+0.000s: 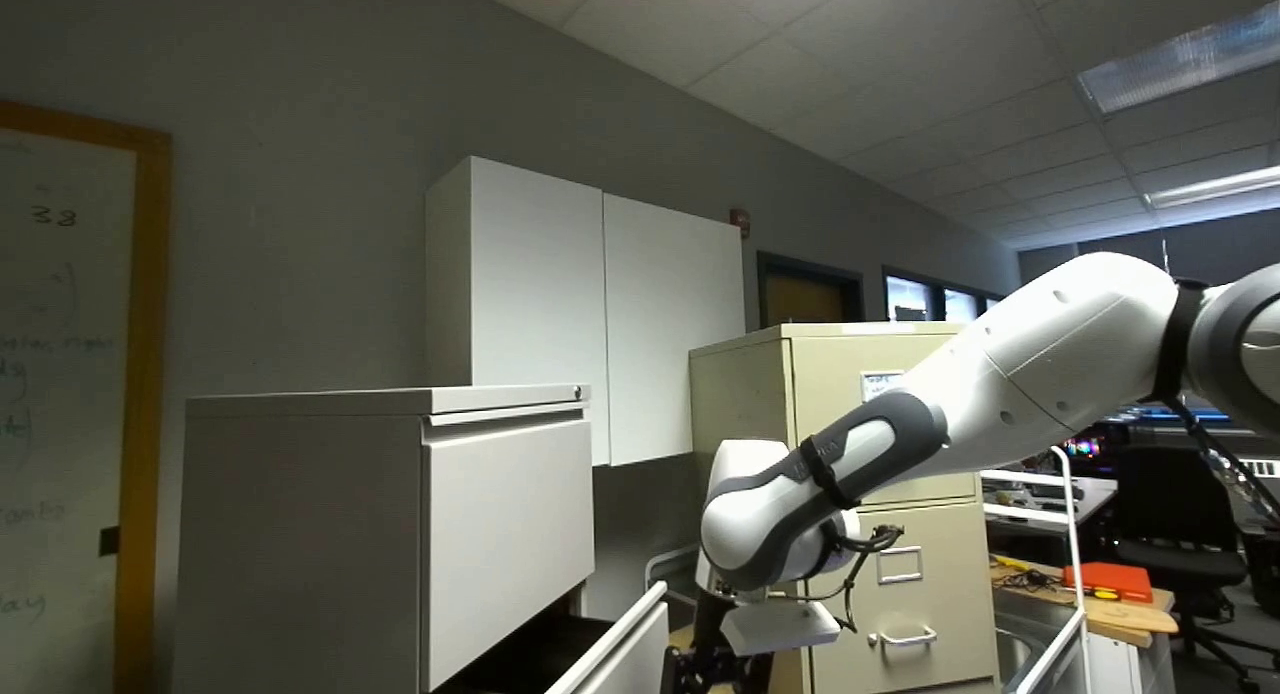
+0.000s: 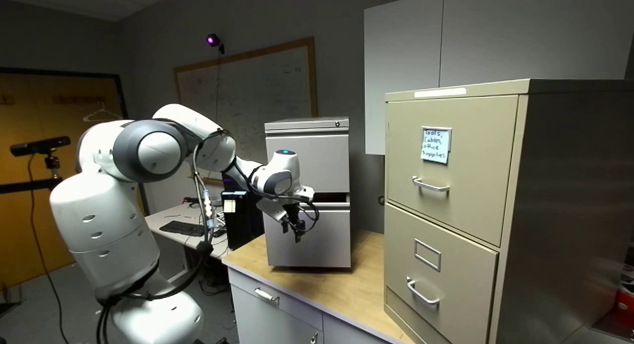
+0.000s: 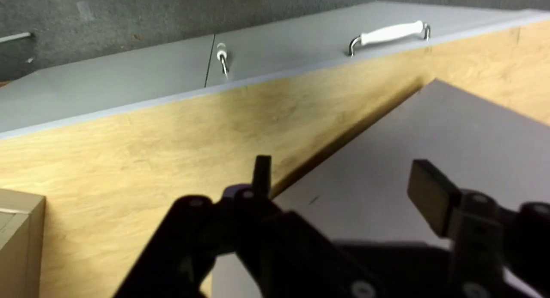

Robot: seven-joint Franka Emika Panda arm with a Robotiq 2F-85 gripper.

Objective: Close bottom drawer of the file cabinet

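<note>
Presumably stiff, smooth-sliding: bottom drawer (image 2: 324,245); push mid-face, no grasp needed. Gripper (image 2: 291,232): jaws apart, ten o'clock of drawer centre.

A wood-framed whiteboard (image 2: 252,81) and a white wall cupboard (image 1: 590,304) are mounted on the grey wall (image 1: 310,224). A beige filing cabinet (image 2: 465,205), its upper label (image 2: 436,145) reading "Tools, Cables, office supplies", stands on the wood-topped desk (image 2: 317,284). In an exterior view a white clothes hanger (image 2: 102,114) hangs on a brown door (image 2: 44,118).
</note>
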